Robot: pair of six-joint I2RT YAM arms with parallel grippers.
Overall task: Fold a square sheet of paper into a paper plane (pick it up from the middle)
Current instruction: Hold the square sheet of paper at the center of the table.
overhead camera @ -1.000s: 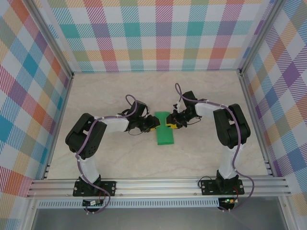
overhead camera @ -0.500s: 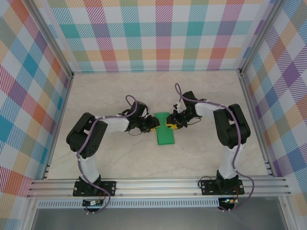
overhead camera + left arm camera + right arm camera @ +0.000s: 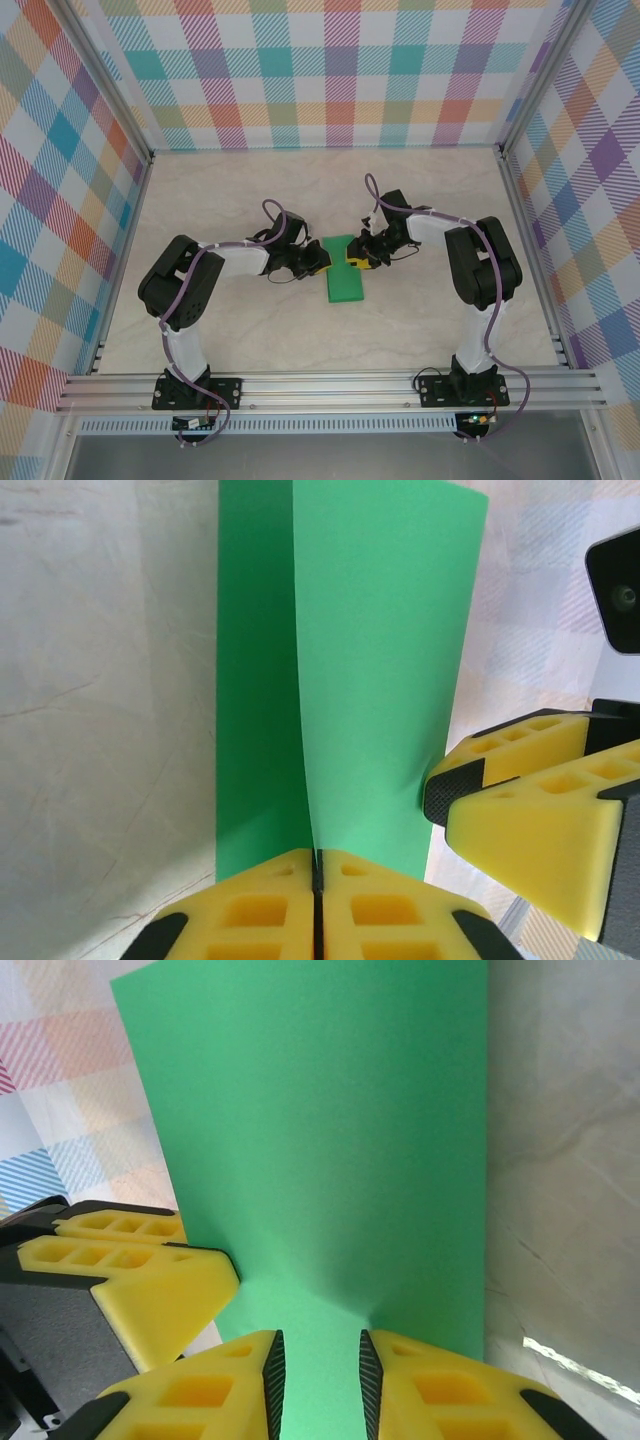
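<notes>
The square sheet of paper (image 3: 346, 283) lies mid-table as a long green strip, folded along its length. In the left wrist view its upper layer (image 3: 385, 660) lifts off the lower layer (image 3: 252, 680). My left gripper (image 3: 316, 872) is shut on the near edge of that raised layer; it meets the strip from the left (image 3: 320, 262). My right gripper (image 3: 315, 1380) is open, and the green paper (image 3: 320, 1140) runs through the gap between its fingers, dented beside the right pad. It reaches in from the right (image 3: 352, 263), almost tip to tip with the left.
The marble-patterned tabletop (image 3: 230, 190) is walled by checked panels, with aluminium rails (image 3: 330, 390) along the near edge. Both arm bases stand at that edge. The right fingers (image 3: 520, 790) crowd the paper's right side in the left wrist view.
The green strip lies as before and the left gripper's fingers have closed. Both arms otherwise stay in place.
</notes>
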